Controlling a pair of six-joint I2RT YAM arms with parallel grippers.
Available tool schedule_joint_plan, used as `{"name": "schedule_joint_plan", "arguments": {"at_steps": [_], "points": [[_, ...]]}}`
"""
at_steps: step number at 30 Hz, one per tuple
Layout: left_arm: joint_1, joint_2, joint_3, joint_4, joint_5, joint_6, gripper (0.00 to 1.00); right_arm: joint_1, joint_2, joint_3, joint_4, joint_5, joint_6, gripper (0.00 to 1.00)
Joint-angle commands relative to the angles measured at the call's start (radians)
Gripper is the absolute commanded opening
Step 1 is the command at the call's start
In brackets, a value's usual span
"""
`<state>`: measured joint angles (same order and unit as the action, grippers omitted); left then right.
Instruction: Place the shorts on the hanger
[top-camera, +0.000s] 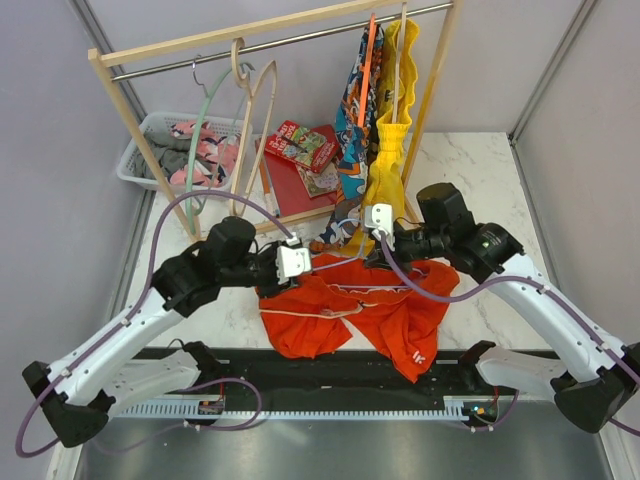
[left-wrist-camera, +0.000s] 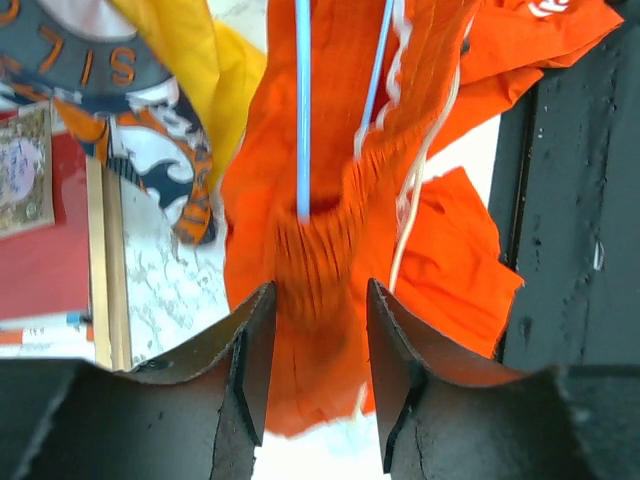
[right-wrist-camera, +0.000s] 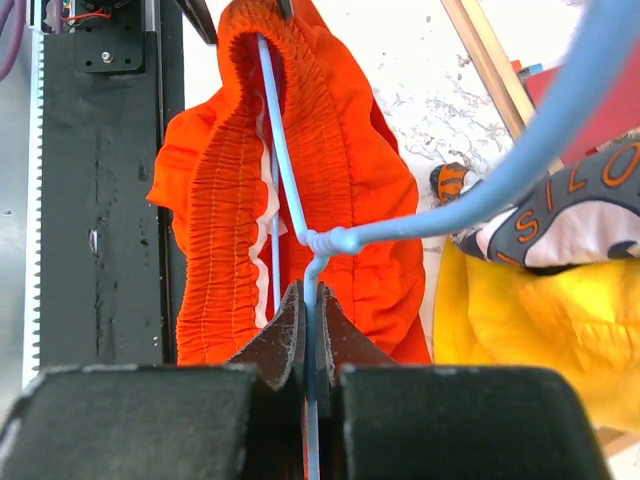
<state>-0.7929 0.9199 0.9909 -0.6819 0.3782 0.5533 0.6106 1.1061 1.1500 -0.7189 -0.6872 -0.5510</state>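
Observation:
The orange-red shorts (top-camera: 345, 310) lie crumpled on the marble table in front of the rack. The thin light-blue hanger (right-wrist-camera: 290, 170) has one arm pushed inside the gathered waistband (right-wrist-camera: 215, 200), and its hook (right-wrist-camera: 520, 160) curves up to the right. My right gripper (right-wrist-camera: 312, 295) is shut on the hanger's wire just below the twisted neck; it also shows in the top view (top-camera: 378, 222). My left gripper (left-wrist-camera: 320, 295) is open, its jaws either side of bunched waistband fabric (left-wrist-camera: 310, 250) where a hanger wire (left-wrist-camera: 302, 110) ends. It sits at the shorts' left edge (top-camera: 300, 262).
A wooden rack (top-camera: 120, 95) stands behind, with a teal hanger (top-camera: 200, 130), beige hangers (top-camera: 255, 100), a patterned garment (top-camera: 352, 120) and a yellow garment (top-camera: 390, 150) hanging behind my grippers. A white basket (top-camera: 135, 165) and red boxes (top-camera: 305, 160) lie behind. A black strip (top-camera: 340, 375) runs along the near edge.

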Motion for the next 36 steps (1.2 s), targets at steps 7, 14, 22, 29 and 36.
{"name": "schedule_joint_plan", "arguments": {"at_steps": [7, 14, 22, 29, 36], "points": [[0.138, -0.125, 0.034, -0.123, 0.085, 0.004, 0.54, -0.002, -0.023, 0.149, -0.016, 0.006, 0.178, 0.0], [0.19, -0.168, 0.185, -0.117, 0.073, -0.05, 0.64, 0.032, 0.089, 0.382, -0.001, 0.202, 0.477, 0.0], [0.348, -0.188, 0.288, -0.056, 0.114, -0.108, 0.7, 0.063, 0.3, 0.698, -0.109, 0.509, 0.608, 0.0], [0.448, -0.245, 0.256, -0.033, 0.156, -0.173, 0.72, 0.067, 0.408, 0.934, -0.139, 0.65, 0.675, 0.0], [0.515, -0.282, 0.23, -0.004, 0.203, -0.222, 0.73, 0.075, 0.527, 1.097, -0.111, 0.86, 0.842, 0.0]]}}
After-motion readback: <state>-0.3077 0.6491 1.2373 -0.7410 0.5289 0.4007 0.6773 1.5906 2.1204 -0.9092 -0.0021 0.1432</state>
